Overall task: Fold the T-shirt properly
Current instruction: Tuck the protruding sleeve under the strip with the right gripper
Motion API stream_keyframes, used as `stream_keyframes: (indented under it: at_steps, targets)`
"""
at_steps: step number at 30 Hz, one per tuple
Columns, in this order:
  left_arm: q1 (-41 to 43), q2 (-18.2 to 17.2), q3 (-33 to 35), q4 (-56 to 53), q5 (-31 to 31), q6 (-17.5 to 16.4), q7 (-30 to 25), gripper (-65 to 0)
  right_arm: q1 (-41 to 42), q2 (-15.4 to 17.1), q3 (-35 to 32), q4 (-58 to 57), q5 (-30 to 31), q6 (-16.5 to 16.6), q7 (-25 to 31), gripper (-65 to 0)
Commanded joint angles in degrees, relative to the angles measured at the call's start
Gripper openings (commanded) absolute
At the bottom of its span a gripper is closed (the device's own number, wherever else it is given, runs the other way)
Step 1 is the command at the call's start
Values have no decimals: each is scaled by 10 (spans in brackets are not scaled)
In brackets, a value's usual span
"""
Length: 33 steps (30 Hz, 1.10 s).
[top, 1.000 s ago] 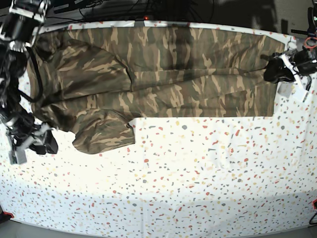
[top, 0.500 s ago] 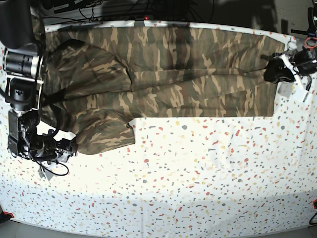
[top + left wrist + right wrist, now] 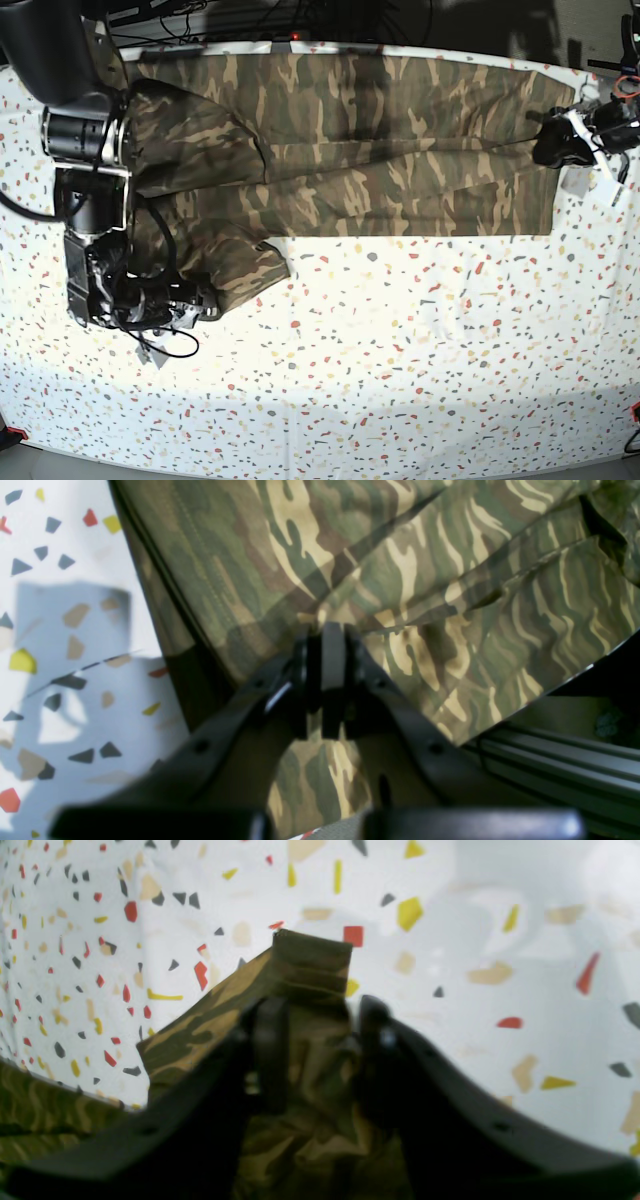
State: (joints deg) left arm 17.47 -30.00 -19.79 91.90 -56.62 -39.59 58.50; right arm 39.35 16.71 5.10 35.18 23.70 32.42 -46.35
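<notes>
Base view shows the T-shirt [image 3: 340, 150] spread along the worktop's [image 3: 400, 380] far edge, the left gripper [image 3: 327, 680] pinching its hem taut at one end while the right gripper [image 3: 315, 1050] straddles a sleeve fold, jaws apart, probably to tuck it inward.

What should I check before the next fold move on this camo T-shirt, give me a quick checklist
1. Left pincer clamped on the T-shirt hem edge: ok, jaws shut on the cloth.
2. Right pincer around the sleeve tip: ok, cloth sits between the jaws.
3. Right pincer fully closed on the sleeve: not yet, a gap shows.
4. Body of the shirt lying flat: not ok, creases and a bunched shoulder.
5. Table in front of the shirt free of other things: ok.
</notes>
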Motion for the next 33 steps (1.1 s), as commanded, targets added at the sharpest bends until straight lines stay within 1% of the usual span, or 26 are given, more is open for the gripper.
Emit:
stream_keyframes:
  at_steps: [1,2,4,5,6,7,8,13,16,17,21,26,29,33]
  targets:
    - [-3,-11,-5,9,-11,-4,-10,-650,21,7,1,8,0,6,9,-613]
    - [-3,-11,-5,9,-11,-4,-10,-650,21,7,1,8,0,6,9,-650]
    - [-3,-11,-5,9,-11,-4,-11,-650,21,9,1,10,0,12,2,-650]
    - [-3,-11,-5,9,-11,-4,-11,-650,21,9,1,13,1,35,-9,-650]
    - [-3,-11,-5,9,-11,-4,-11,-650,20,11,1,18,3,65,-28,-650]
    - [-3,-11,-5,9,-11,-4,-11,-650,20,11,1,24,12,76,-54,-650]
    - [-3,-11,-5,9,-11,-4,-12,-650,18,13,1,31,30,76,-80,-650]
    - [-3,-11,-5,9,-11,-4,-12,-650,-16,27,1,104,225,76,-210,-650]
    - [-4,-11,-5,9,-11,-4,-14,-650,-57,38,1,189,315,76,-280,-650]
    - [-4,-11,-5,9,-11,-4,-15,-650,-74,42,1,223,337,76,-289,-650]
    - [-3,-11,-5,9,-11,-4,-15,-650,-154,62,1,374,367,76,-289,-650]
    - [-3,-11,-5,9,-11,-4,-15,-650,-249,73,5,555,368,76,-289,-650]
    - [-3,-11,-5,9,-11,-4,-14,-650,-304,73,30,641,368,76,-289,-650]
    - [-3,-11,-5,9,-11,-4,-10,-650,-382,73,72,720,370,76,-289,-650]
